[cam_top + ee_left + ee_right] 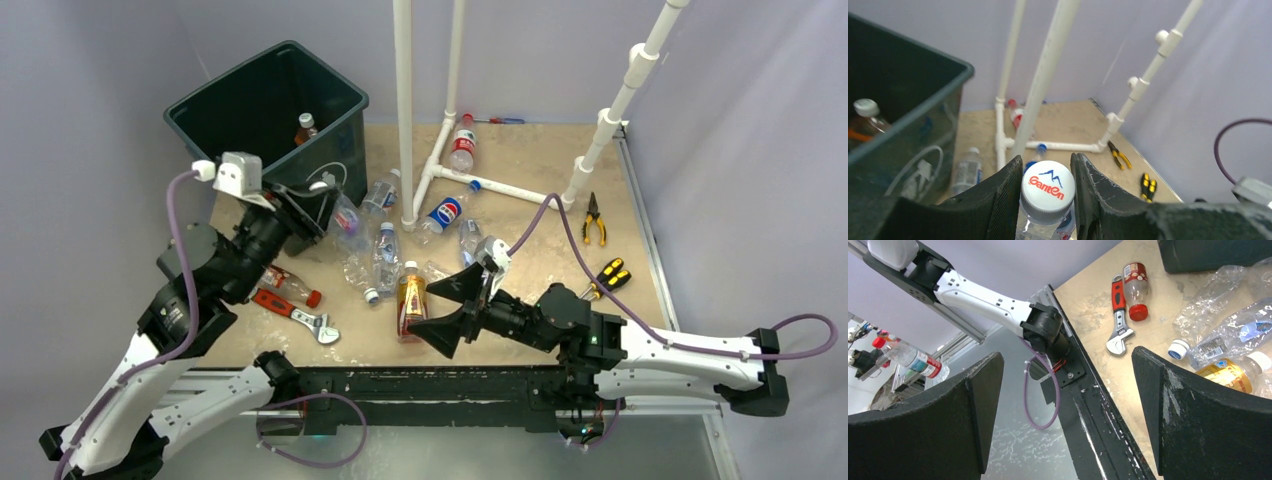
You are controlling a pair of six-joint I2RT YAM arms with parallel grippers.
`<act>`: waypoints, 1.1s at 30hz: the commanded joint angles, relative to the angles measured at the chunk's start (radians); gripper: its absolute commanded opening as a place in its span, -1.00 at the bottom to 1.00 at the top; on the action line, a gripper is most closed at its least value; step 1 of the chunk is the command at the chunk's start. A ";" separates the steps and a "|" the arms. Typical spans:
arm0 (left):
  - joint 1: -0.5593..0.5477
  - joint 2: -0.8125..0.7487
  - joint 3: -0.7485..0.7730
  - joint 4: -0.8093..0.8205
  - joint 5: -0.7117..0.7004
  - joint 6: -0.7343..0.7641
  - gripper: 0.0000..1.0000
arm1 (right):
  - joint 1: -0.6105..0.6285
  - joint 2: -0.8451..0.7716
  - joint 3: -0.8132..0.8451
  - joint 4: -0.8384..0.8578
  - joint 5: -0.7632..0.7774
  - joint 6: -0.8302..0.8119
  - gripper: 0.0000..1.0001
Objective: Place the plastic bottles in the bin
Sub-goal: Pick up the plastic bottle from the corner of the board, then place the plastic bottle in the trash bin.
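My left gripper (1047, 187) is shut on the white "Ganten" cap of a clear plastic bottle (1048, 200). In the top view this gripper (322, 215) holds that bottle (347, 222) just in front of the dark green bin (265, 100), beside its near right wall. One amber bottle (305, 128) lies inside the bin (908, 100). Several more bottles lie on the table, among them an amber one (410, 303) and a clear one (385, 250). My right gripper (445, 310) hangs open and empty high above the table, its fingers (1198, 410) wide apart.
A white pipe frame (405, 110) stands mid-table right of the bin. A red-handled wrench (300, 312) and a red-capped bottle (290, 286) lie front left. Yellow-handled pliers (594, 220) and another yellow-black tool (610, 277) lie at the right.
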 commanded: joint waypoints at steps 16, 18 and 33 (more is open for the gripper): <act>0.025 0.504 0.484 0.477 -0.538 0.651 -1.00 | 0.002 -0.057 -0.050 0.011 -0.006 -0.060 0.98; 0.108 0.566 0.526 0.491 -0.514 0.616 -1.00 | 0.003 -0.049 -0.039 0.003 0.003 -0.071 0.98; 0.435 0.796 0.518 0.603 -0.588 0.437 -1.00 | 0.002 -0.060 -0.068 0.020 0.140 -0.105 0.98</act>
